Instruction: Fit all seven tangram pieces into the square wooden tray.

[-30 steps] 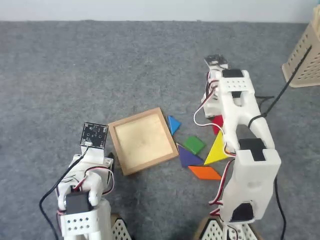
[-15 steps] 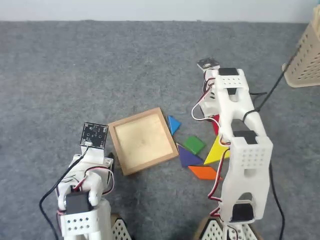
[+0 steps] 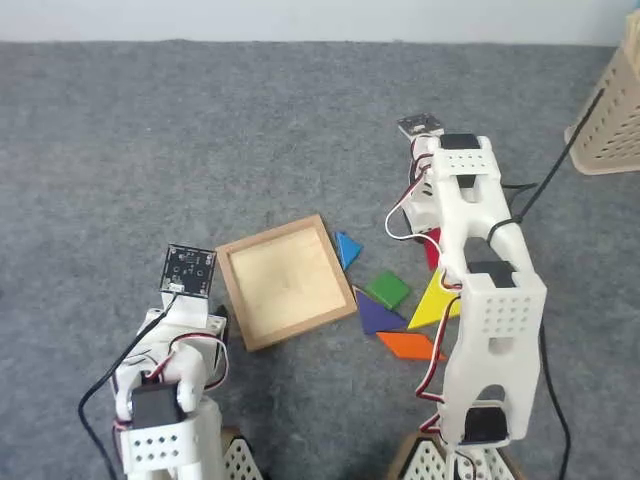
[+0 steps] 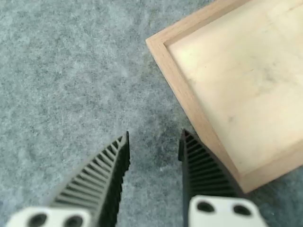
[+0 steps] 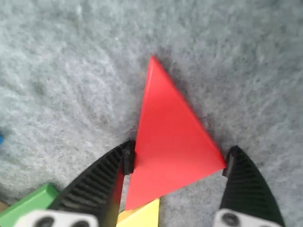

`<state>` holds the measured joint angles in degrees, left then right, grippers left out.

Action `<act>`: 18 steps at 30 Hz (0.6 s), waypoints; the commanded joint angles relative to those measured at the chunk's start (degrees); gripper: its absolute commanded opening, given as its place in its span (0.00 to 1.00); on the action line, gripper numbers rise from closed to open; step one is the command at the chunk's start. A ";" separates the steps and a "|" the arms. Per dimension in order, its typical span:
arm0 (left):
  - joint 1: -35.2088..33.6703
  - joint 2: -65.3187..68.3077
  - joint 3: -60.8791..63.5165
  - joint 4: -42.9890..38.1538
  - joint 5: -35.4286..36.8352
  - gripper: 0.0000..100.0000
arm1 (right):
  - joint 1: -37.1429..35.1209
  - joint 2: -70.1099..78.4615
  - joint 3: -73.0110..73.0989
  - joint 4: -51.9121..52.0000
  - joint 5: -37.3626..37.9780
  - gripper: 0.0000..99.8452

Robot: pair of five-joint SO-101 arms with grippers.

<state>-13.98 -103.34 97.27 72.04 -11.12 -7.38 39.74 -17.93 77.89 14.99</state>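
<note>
Red triangular tangram piece (image 5: 173,137) lying between the spread jaws of our right pincer (image 5: 180,153).
We are straddling it on the grey desk (image 3: 150,150), apex pointing away from the wrist; the square wooden tray (image 3: 270,240) is lying toward our left pincer (image 4: 155,138), which is sitting spread and empty beside its rim.

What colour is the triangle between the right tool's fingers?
Red; the triangle shows best in the right wrist view.
</note>
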 commanded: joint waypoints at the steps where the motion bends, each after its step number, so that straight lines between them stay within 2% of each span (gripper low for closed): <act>1: 0.00 -0.35 -0.66 0.26 -0.26 0.17 | 0.66 -2.42 -0.79 1.36 -2.02 0.23; 12: 0.00 -0.35 -0.66 0.26 -0.26 0.17 | -0.66 -12.79 6.59 0.66 -3.16 0.23; 18: 0.00 -0.35 -0.66 0.26 -0.26 0.17 | -3.65 -16.66 9.41 0.66 -3.34 0.23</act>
<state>-13.98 -103.34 97.27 72.04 -11.12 -8.79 29.27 -8.53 77.89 12.53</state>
